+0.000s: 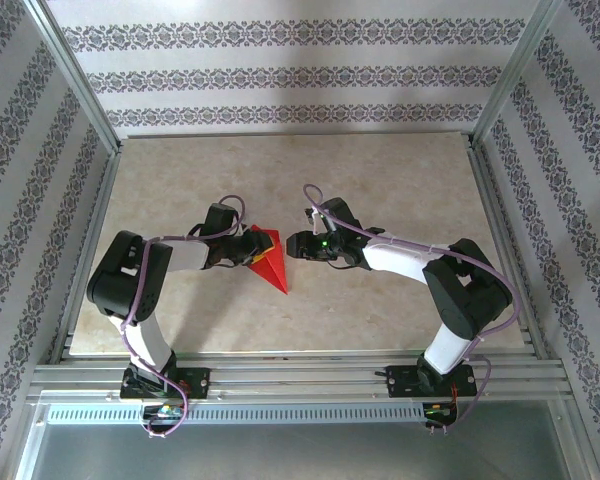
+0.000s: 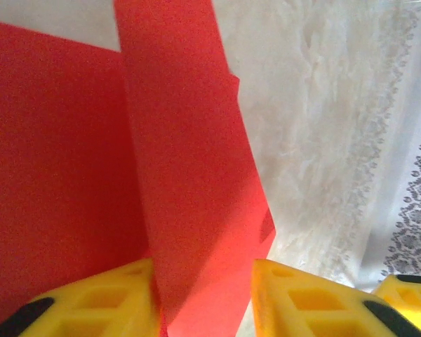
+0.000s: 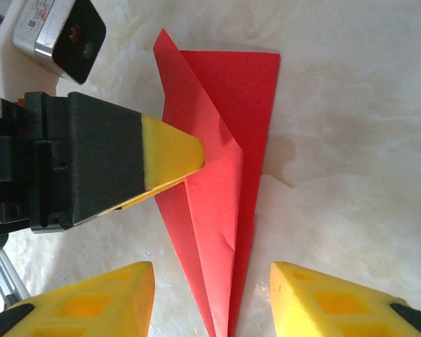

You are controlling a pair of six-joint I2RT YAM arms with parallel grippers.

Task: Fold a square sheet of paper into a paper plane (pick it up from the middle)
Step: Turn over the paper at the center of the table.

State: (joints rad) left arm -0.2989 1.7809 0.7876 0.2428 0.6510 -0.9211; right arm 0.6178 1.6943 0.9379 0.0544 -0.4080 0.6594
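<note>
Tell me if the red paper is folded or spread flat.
Folded: the red paper forms a narrow pointed dart with layered creases, one flap lifted.

The plane [image 3: 221, 175] is thin, matt red paper, smooth apart from sharp creases and one slightly rippled flap. The table [image 1: 400, 180] has a smooth beige marbled top with a soft sheen. The fingers [image 3: 316, 298] are matt yellow plastic with moulded hollows. The arms [image 1: 395, 258] wear glossy black and white plastic shells. The near rails [image 1: 300, 380] are brushed metal. The walls [image 1: 280, 70] look like matt patterned paper.
</note>
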